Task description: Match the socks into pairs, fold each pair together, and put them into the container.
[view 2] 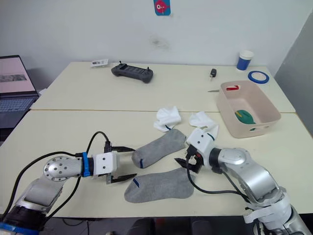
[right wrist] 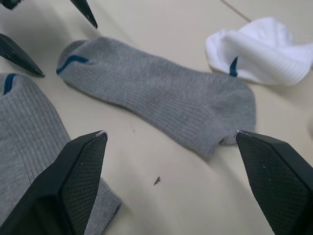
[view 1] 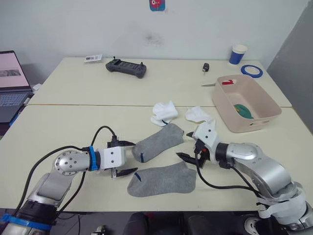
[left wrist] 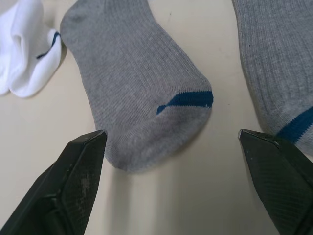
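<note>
Nearest the robot lies the near grey sock (view 1: 162,179), flat on the table (view 1: 58,127), its blue-marked toe toward nine o'clock. The left gripper (view 1: 125,157) hangs just off that toe at about ten o'clock from it, fingers spread wide and empty; in the left wrist view the toe of the far grey sock (left wrist: 137,93) sits between the fingers (left wrist: 80,166). That far grey sock runs from its toe up toward two o'clock, close to its partner but not touching it. The right gripper (view 1: 188,145) stands at the heel end of both grey socks, at about three o'clock of the far one, fingers likewise spread and holding nothing.

Judging by this, the step in hand is pairing the grey socks: both grippers bracket the same sock, one at each end. The next move likely calls for each gripper to close on an end of the far sock, lift it, and lay it squarely over the near one so toes and cuffs match before folding.

Farther out, at twelve o'clock, two white socks (view 1: 164,112) lie bunched and apart from each other, not yet matched. At about two o'clock stands the container (view 1: 248,103), with something green (view 1: 243,110) inside, probably the green pair. Beyond are a black controller (view 1: 126,67), a roll of blue tape (view 1: 251,71) and a paper cup (view 1: 238,54).
</note>
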Robot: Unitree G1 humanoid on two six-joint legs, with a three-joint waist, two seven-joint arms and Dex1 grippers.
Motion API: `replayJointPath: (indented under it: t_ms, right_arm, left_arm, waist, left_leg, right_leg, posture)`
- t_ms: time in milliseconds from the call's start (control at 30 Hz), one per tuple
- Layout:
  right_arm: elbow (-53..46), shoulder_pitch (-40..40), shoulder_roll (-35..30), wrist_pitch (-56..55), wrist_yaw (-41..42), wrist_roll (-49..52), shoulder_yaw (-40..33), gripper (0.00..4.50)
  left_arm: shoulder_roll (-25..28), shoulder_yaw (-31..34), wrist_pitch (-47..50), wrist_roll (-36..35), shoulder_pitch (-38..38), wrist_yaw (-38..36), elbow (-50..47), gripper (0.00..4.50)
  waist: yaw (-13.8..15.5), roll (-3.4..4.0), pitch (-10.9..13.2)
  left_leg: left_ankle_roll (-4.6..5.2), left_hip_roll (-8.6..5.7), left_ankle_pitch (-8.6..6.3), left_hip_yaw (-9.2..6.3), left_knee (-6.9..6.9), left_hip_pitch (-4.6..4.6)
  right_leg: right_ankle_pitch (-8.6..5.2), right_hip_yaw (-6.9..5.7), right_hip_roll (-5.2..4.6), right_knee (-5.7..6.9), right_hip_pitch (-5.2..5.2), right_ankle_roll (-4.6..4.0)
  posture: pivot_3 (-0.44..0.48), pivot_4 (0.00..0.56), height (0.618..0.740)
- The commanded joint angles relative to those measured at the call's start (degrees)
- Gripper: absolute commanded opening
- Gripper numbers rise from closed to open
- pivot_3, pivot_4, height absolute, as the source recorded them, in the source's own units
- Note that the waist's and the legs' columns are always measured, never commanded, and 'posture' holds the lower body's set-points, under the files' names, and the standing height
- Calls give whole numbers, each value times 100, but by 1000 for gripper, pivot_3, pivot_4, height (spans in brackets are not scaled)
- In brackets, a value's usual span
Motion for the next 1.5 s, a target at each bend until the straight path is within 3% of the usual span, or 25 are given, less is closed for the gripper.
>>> replayJointPath:
  t_ms: [33, 267, 400, 567, 800, 900, 1133, 1267, 1333, 1500]
  right_arm:
    - [-132, 65, -125, -444, -12, -218, -98, 4500]
    - [963, -148, -923, -2634, 325, -1905, 783, 4500]
    - [1993, -534, -1026, -4128, 364, -2678, 1049, 4500]
    - [3449, -1297, -782, -5910, 278, -3616, 1493, 4500]
    - [4867, -2048, -135, -7153, 150, -4327, 1775, 4500]
    - [5235, -2238, 22, -7496, 173, -4450, 1794, 3862]
    - [5432, -2200, 94, -7865, 524, -4190, 1593, 1310]
    - [4819, -1795, -48, -7494, 1053, -3513, 1280, 30]
    - [4415, -1580, -121, -7193, 1303, -3165, 1087, 30]
    - [2288, -742, -519, -4898, 2187, -1573, 356, 30]
  left_arm:
    - [-219, -264, -526, 396, -264, 237, 575, 3330]
    - [-311, -298, -1225, 419, -496, 289, 962, 1160]
    - [-297, -172, -1483, 324, -567, 399, 1146, 22]
    - [-305, -124, -1473, 202, -597, 434, 1216, 22]
    - [-326, -95, -1416, 184, -601, 499, 1237, 22]
    - [-314, -87, -1404, 171, -598, 517, 1232, 0]
    - [-331, -57, -1204, -39, -595, 468, 1156, 0]
    - [-206, 84, -212, -898, -414, -39, 614, 0]
    - [-93, 167, 241, -1207, -348, -254, 310, 0]
    - [457, 563, 2433, -2573, -82, -718, -1012, 0]
  waist:
    - [24, -1, -1]
    - [5, -3, -2]
    - [3, -3, -2]
    - [-22, -2, -2]
    - [-12, -2, -2]
    - [-8, -2, -2]
    - [-7, -2, -2]
    - [-2, -2, -2]
    - [-1, -2, -1]
    - [-4, -2, 0]
  left_leg:
    - [0, 0, 0, -1, 7, 0]
    - [9, -9, 8, 11, 21, 2]
    - [17, -3, 13, 11, 18, 1]
    - [18, 0, 13, 15, 15, -2]
    - [18, 1, 13, 14, 14, -1]
    - [19, 1, 14, 14, 15, -1]
    - [23, 1, 16, 14, 17, -1]
    - [23, 0, 17, 9, 18, 0]
    - [23, 1, 17, 4, 18, 0]
    - [23, 1, 17, -7, 20, 6]
  right_leg:
    - [3, -1, -1, 0, 3, 5]
    - [29, 8, -9, -6, 11, 18]
    - [32, 8, -2, -3, 2, 14]
    - [32, 9, 1, -3, -5, 13]
    - [50, 8, 2, 0, -4, -18]
    - [51, 8, 2, 1, -3, -19]
    - [53, 8, 1, 9, -3, -23]
    - [53, 7, 0, 28, -4, -23]
    - [52, 2, 0, 34, -5, -24]
    - [49, -5, 1, 53, -3, -25]
  posture:
    - [0, 150, 740]
    - [0, 150, 740]
    - [0, 150, 740]
    - [0, 150, 740]
    - [0, 150, 740]
    - [0, 150, 740]
    - [0, 150, 740]
    - [0, 150, 740]
    - [0, 150, 740]
    - [0, 150, 740]
